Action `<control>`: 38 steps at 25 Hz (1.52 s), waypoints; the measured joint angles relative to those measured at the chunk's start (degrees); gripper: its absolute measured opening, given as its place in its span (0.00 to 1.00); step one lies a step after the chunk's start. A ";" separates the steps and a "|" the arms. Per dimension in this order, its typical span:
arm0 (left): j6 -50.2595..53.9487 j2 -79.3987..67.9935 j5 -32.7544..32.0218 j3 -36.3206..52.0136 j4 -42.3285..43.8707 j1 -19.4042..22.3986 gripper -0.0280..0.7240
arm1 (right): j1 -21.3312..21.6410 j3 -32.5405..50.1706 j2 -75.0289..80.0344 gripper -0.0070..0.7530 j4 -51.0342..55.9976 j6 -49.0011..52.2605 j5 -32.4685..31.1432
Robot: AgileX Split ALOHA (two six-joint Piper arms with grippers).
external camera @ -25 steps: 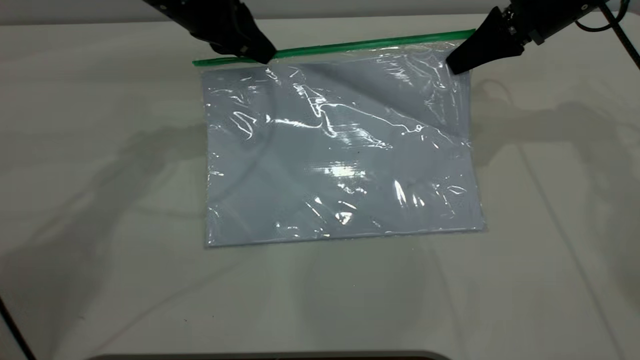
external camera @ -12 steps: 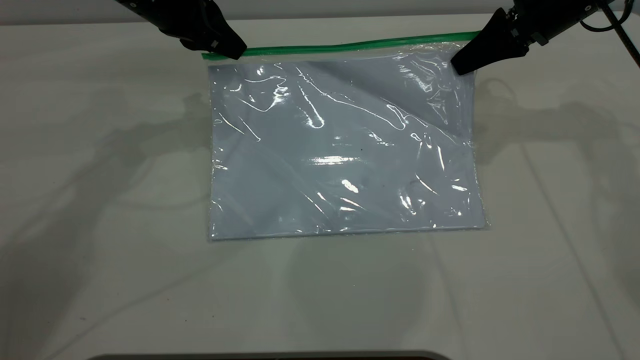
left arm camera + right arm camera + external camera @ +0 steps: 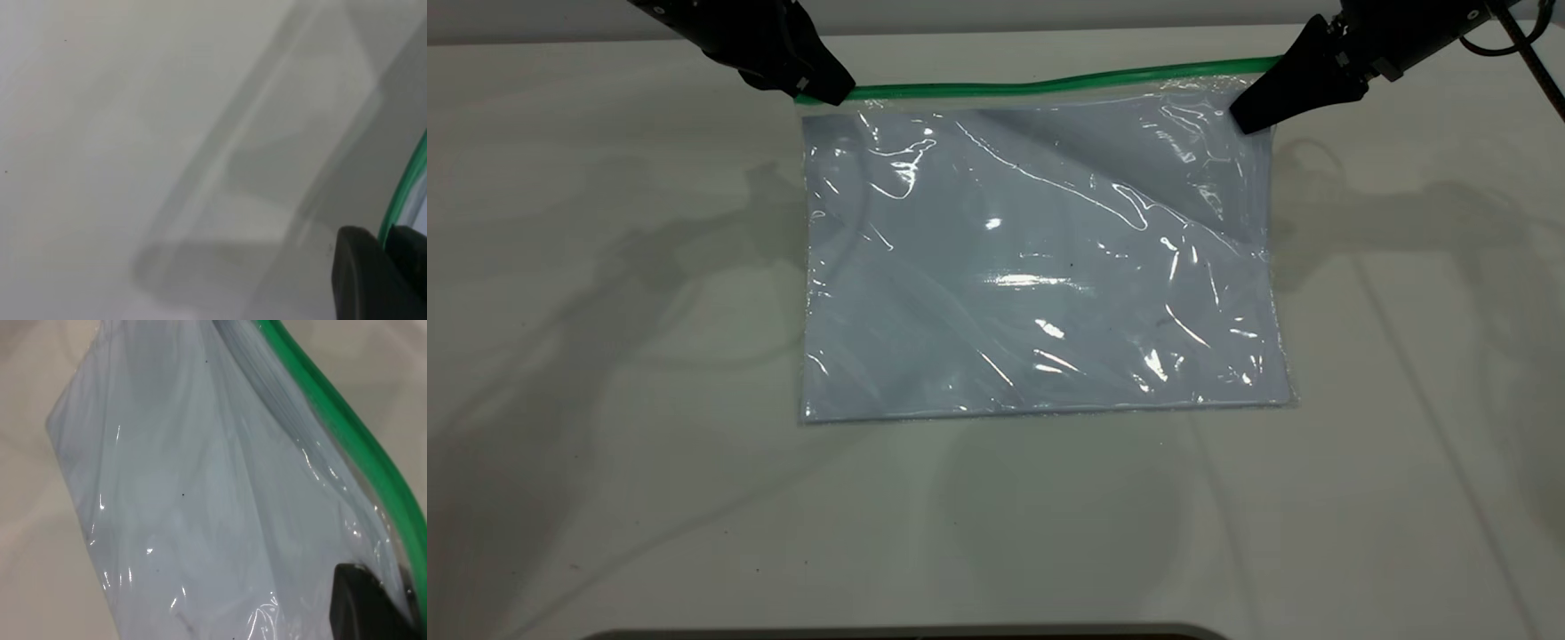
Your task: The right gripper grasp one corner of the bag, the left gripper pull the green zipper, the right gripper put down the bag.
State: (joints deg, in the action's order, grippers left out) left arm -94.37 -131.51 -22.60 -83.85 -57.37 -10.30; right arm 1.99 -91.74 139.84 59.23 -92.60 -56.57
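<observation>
The clear pale blue-grey bag (image 3: 1040, 267) lies on the white table (image 3: 605, 400), with its far edge lifted. The green zipper (image 3: 1049, 86) runs along that far edge. My left gripper (image 3: 834, 92) is at the zipper's left end. In the left wrist view its jaws (image 3: 385, 237) are shut on the green strip (image 3: 403, 193); the slider tab is hidden. My right gripper (image 3: 1247, 118) is shut on the bag's far right corner (image 3: 1267, 64). The right wrist view shows the gripper (image 3: 393, 583) pinching the plastic beside the green strip (image 3: 333, 407).
Arm shadows fall on the table to the left and right of the bag. A black cable (image 3: 1529, 53) trails behind the right arm at the far right. A dark rounded edge (image 3: 907, 633) shows at the near side of the table.
My left gripper has slid left along the green zipper to its left end. The bag's far left part has shifted slightly right and pulled flatter. The right gripper has stayed put.
</observation>
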 joint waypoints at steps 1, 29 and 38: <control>0.00 0.00 0.06 0.00 0.00 0.00 0.16 | 0.00 0.00 0.00 0.06 0.00 0.00 0.00; 19.47 30.98 -9.34 0.37 6.98 0.49 0.74 | 0.37 0.00 -29.46 0.70 -25.20 36.24 -2.17; 57.15 55.65 -29.56 0.37 34.98 0.49 0.74 | 0.44 0.26 -58.91 0.50 -30.30 56.81 -14.19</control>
State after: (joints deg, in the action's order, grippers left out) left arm -37.23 -75.85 -52.17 -83.48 -22.39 -9.81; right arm 2.43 -91.48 80.93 28.93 -35.80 -70.76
